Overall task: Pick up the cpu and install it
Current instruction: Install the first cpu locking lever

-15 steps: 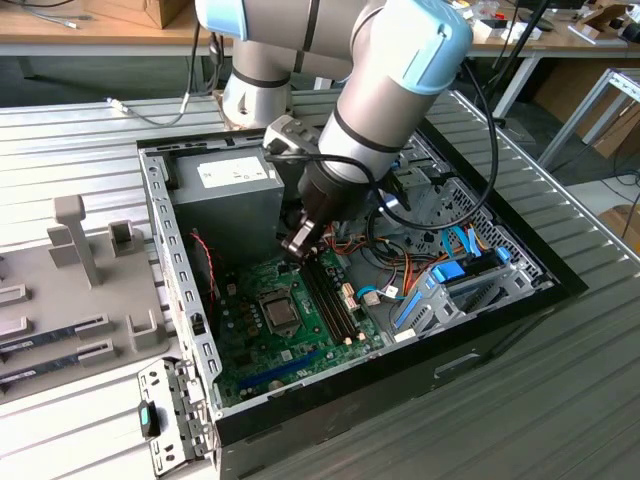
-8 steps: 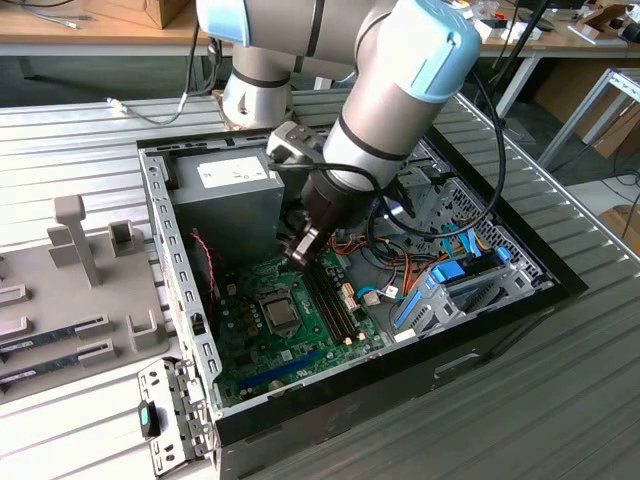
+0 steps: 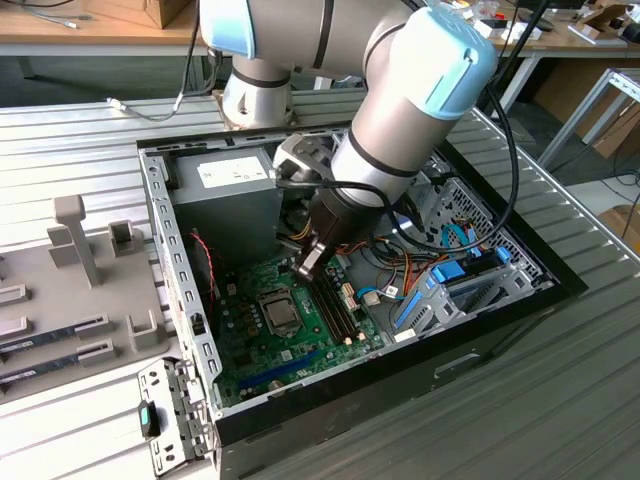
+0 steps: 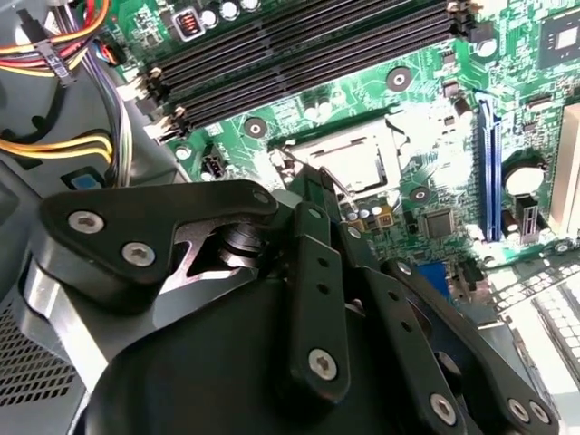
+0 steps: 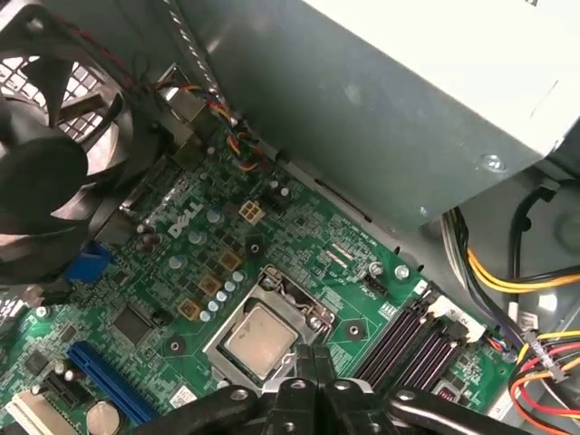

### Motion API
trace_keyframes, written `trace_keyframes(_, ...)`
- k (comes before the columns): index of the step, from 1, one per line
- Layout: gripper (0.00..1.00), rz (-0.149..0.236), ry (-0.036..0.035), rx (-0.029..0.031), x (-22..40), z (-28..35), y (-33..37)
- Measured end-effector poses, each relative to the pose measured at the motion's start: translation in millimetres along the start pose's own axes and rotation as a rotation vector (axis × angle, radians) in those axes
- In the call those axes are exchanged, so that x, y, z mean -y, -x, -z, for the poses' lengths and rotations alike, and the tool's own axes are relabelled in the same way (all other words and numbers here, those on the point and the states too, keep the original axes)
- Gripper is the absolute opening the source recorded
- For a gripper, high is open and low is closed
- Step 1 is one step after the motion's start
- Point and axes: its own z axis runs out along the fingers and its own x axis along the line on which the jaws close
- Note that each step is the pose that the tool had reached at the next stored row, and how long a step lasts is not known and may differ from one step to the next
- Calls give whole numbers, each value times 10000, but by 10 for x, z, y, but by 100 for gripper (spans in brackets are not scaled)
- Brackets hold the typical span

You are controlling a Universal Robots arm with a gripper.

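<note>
1. Claw. In both wrist views the gripper (image 5: 313, 361) (image 4: 314, 195) shows its fingers drawn together with nothing between them. It hangs just above the motherboard (image 5: 299, 236), beside the socket. In the exterior view the gripper (image 3: 306, 266) is down inside the open computer case (image 3: 180, 290), and the arm covers much of the case interior behind it.

2. Task item. Locate the cpu (image 5: 260, 337) lying flat in the socket frame (image 5: 304, 294), metal face up, apart from the fingers. It is square, so you can name no long axis; its edges run parallel to the frame. In the first wrist view the fingertips cut off its nearest corner. In the second wrist view the cpu (image 4: 355, 163) sits just beyond the fingertips, partly washed out by glare. In the exterior view the cpu (image 3: 281, 312) is a small grey square.

3. Surroundings. The black memory slots (image 5: 412, 340) run alongside the socket. The grey power supply (image 5: 381, 109) stands over the board's edge, yellow wires (image 5: 507, 281) trailing from it. The fan (image 5: 45, 163) is cut off at the picture's edge.

4. Markings. White print is on the board near the fan. A white label (image 3: 235, 172) lies on the power supply; you cannot make out its text.
</note>
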Motion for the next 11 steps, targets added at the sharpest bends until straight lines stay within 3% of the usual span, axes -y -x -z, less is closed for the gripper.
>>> trace_keyframes(4, 11, -11, -46, -36, 35, -43, -18)
trace_keyframes(11, 11, -45, -192, -150, 81, -166, -26)
